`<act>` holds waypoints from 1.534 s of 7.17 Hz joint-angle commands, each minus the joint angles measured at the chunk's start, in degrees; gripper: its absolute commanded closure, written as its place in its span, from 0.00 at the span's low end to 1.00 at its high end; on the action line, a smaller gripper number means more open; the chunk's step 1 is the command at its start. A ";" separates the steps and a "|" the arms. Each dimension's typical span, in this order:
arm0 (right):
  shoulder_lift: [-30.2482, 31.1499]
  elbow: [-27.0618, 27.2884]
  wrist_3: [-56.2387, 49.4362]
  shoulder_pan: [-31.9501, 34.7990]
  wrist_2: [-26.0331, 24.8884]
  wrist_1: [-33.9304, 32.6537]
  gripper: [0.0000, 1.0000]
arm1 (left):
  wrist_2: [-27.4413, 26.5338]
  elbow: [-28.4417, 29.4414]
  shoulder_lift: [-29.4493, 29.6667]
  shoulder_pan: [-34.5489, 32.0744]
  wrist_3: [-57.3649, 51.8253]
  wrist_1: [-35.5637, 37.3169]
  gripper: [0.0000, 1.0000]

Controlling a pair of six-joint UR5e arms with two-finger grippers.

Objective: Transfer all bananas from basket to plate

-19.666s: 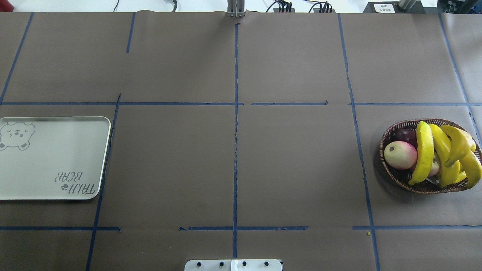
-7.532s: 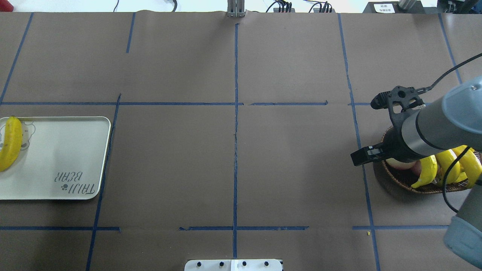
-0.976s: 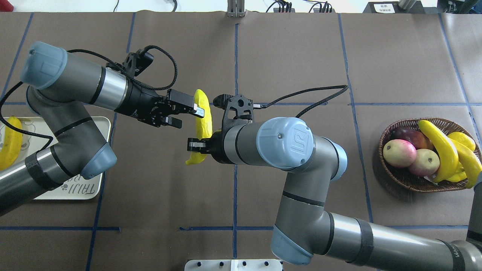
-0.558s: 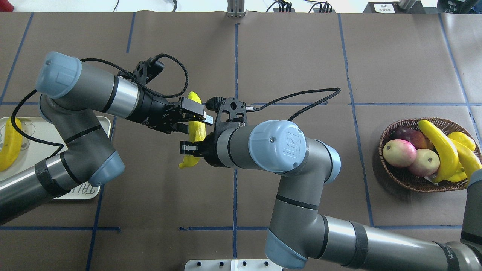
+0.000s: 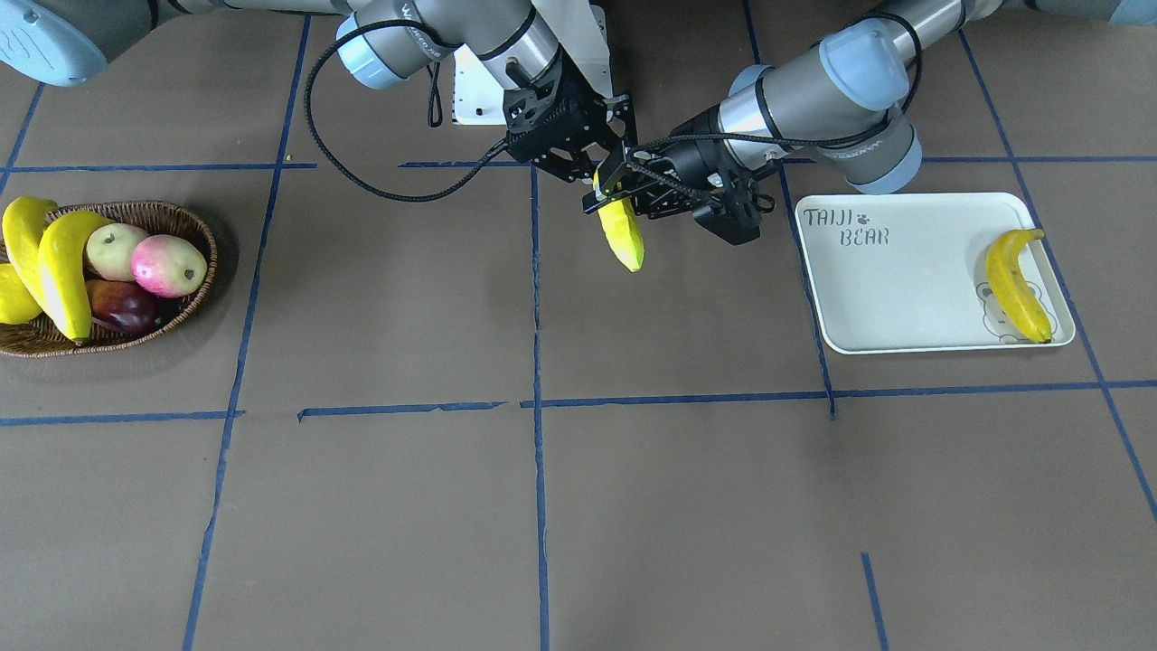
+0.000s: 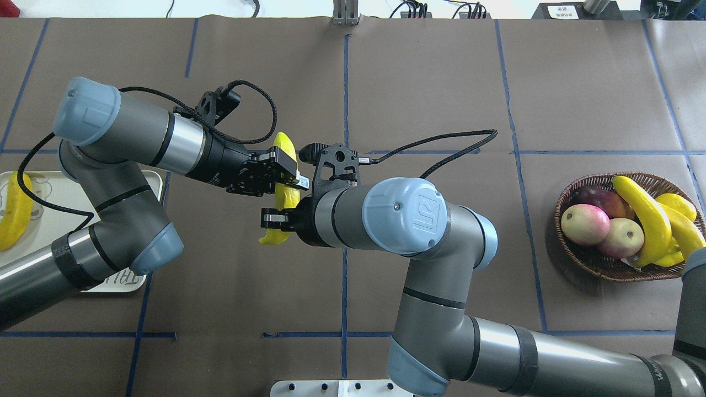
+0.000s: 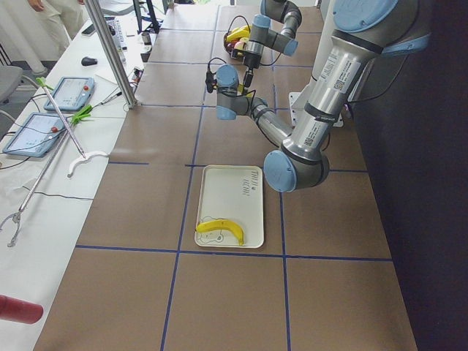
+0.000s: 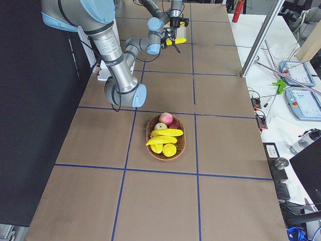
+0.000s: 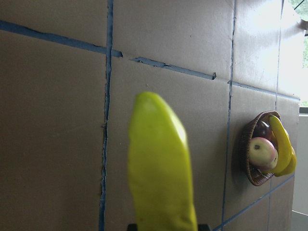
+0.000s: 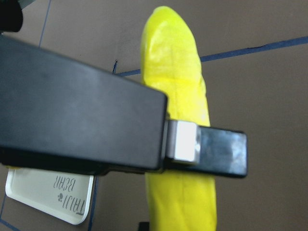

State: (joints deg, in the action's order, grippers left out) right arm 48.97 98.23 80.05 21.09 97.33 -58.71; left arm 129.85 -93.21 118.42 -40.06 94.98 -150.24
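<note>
A yellow banana (image 6: 286, 193) (image 5: 624, 237) hangs in the air over the table's middle, between my two grippers. My left gripper (image 6: 285, 172) is closing on its upper half. My right gripper (image 6: 278, 216) is starting to open on its lower part, close to the left one. The right wrist view shows the banana (image 10: 179, 96) crossed by the left gripper's black finger (image 10: 82, 125). A second banana (image 6: 14, 212) lies on the white plate (image 6: 60, 220) at the left. Several bananas (image 6: 644, 216) stay in the basket (image 6: 576, 260) at the right.
The basket also holds a pink-yellow fruit (image 6: 586, 224), a pale apple (image 6: 622, 238) and a dark plum (image 6: 598, 197). My left forearm passes over the plate's near corner. Blue tape lines cross the brown table cover. A white mount plate (image 6: 342, 388) sits at the near edge.
My left gripper, open beside the banana a second ago, is now closing on its upper half. Both arms and the banana stayed almost still. The right gripper is starting to open.
</note>
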 commanded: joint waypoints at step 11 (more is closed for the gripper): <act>18.76 19.27 -14.80 14.58 18.94 -29.61 0.01 | 0.49 0.14 -17.42 -11.08 -0.50 8.98 0.98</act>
State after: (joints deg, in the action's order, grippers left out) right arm 63.74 115.57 69.62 34.05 115.79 -86.80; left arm 130.21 -93.30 103.84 -49.16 94.60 -143.00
